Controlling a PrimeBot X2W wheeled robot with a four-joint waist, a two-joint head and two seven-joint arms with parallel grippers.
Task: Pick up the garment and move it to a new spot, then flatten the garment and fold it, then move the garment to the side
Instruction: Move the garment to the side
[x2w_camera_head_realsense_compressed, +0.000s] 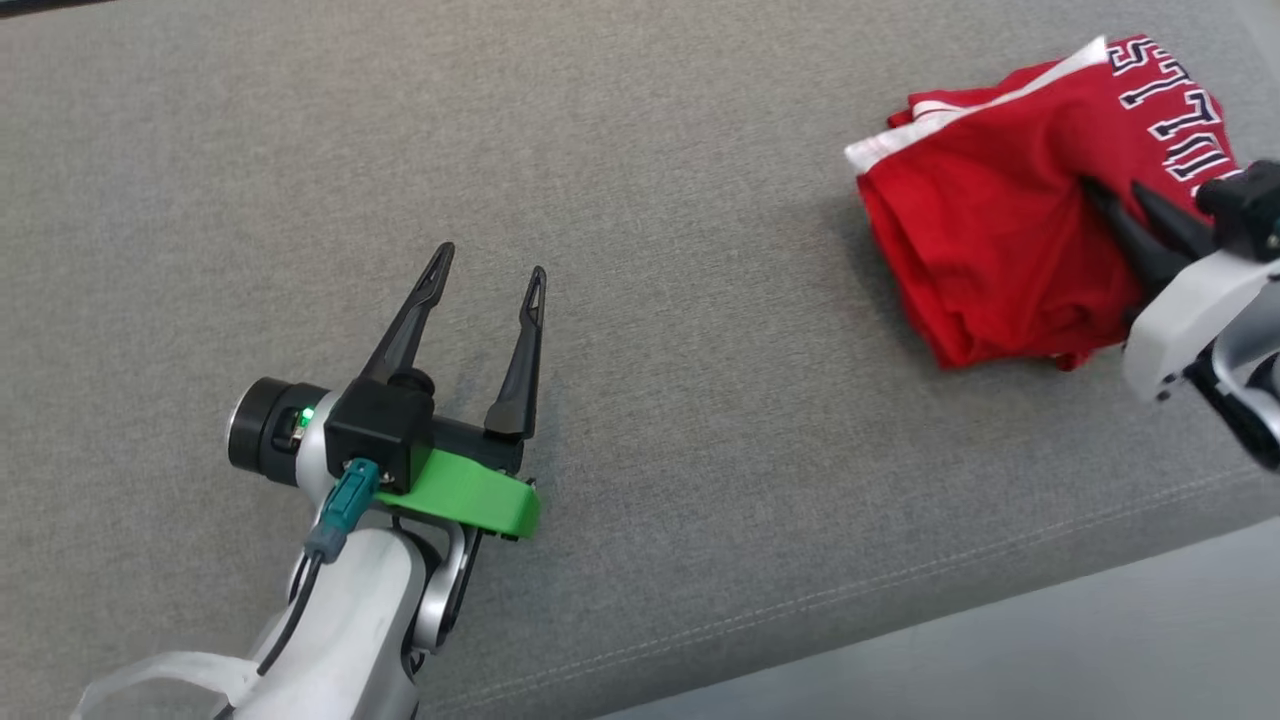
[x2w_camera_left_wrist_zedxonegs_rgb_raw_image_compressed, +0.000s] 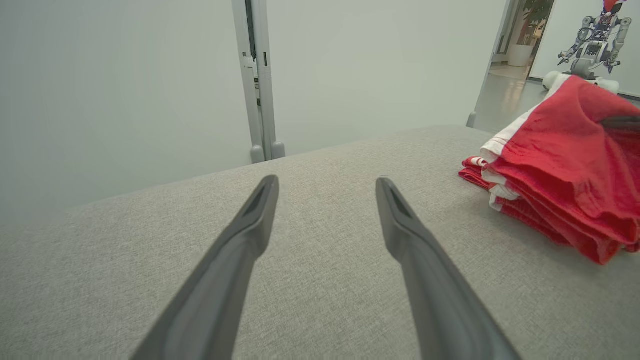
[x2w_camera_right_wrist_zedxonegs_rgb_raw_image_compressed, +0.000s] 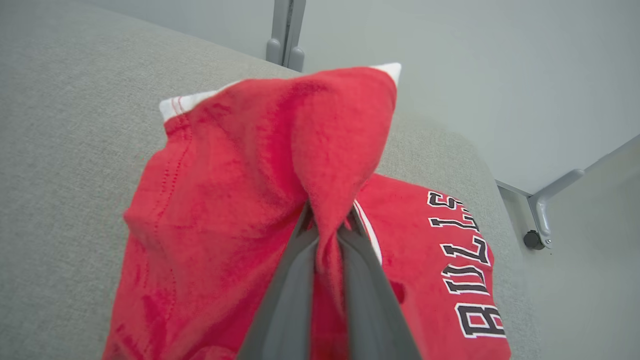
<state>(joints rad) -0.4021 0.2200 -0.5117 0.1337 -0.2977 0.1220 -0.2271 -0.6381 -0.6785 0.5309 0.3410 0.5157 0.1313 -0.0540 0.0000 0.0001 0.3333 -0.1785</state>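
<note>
Your folded red jersey garment lies by the grey fabric desk's right edge, with open room leftward. Right pincer clamps a raised fold; left pincer hovers, fingers spread.

Bright, even indoor light with no glare and only faint shadows.
Diffuse light leaves a pale, soft-edged shadow on the grey cushion left of the garment and beneath the left tool. The head view is sharp. In both wrist views the near fingers are blurred, and the cushion's far edge bows from wide-angle distortion.
</note>
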